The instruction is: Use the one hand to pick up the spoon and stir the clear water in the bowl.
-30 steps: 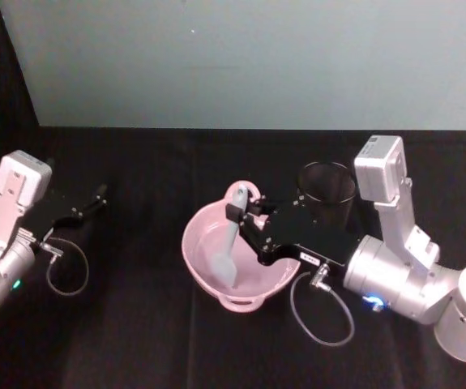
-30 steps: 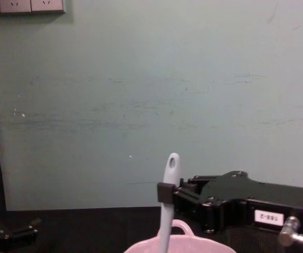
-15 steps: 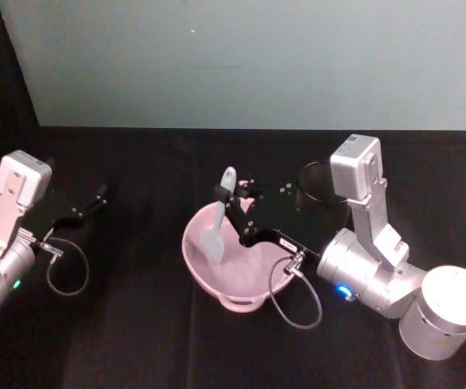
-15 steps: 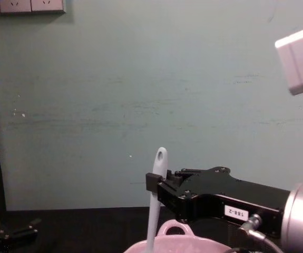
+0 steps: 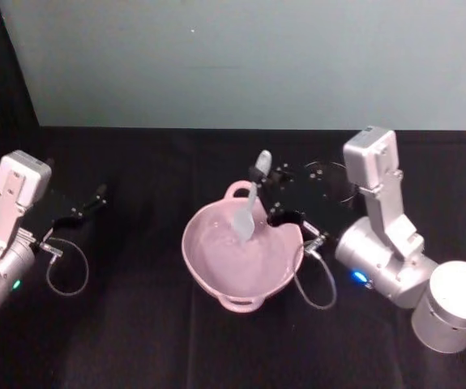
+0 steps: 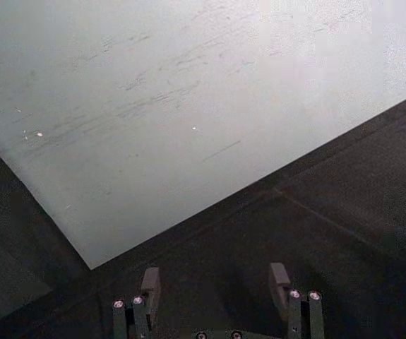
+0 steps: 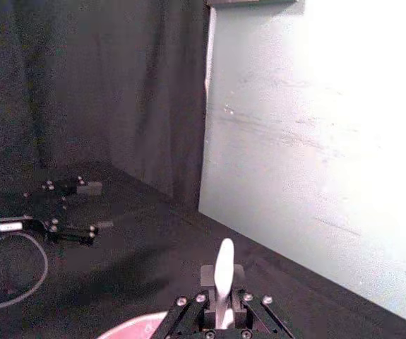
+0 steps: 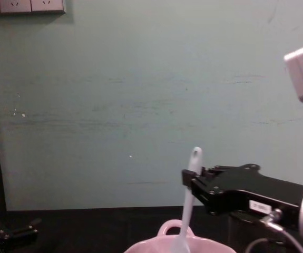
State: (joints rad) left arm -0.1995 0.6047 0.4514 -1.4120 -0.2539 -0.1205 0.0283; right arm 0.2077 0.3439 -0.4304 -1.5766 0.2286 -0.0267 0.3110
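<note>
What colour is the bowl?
The bowl is pale pink, clearest in the head view.

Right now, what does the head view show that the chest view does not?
Head view: the pink bowl's inside, with the spoon's blade down in it. Chest view: wall sockets high up, and the hole at the spoon's handle end. Both: the right pincer shut on the spoon's handle over the bowl, and the left pincer parked, open, at the left.

We see a black table (image 5: 135, 324) running back to a pale green wall (image 5: 257, 65). A black mesh cup (image 5: 335, 172) stands on it, right of centre. Sockets (image 8: 25, 5) sit high on the wall, and a dark curtain (image 7: 82, 85) hangs at its left.
</note>
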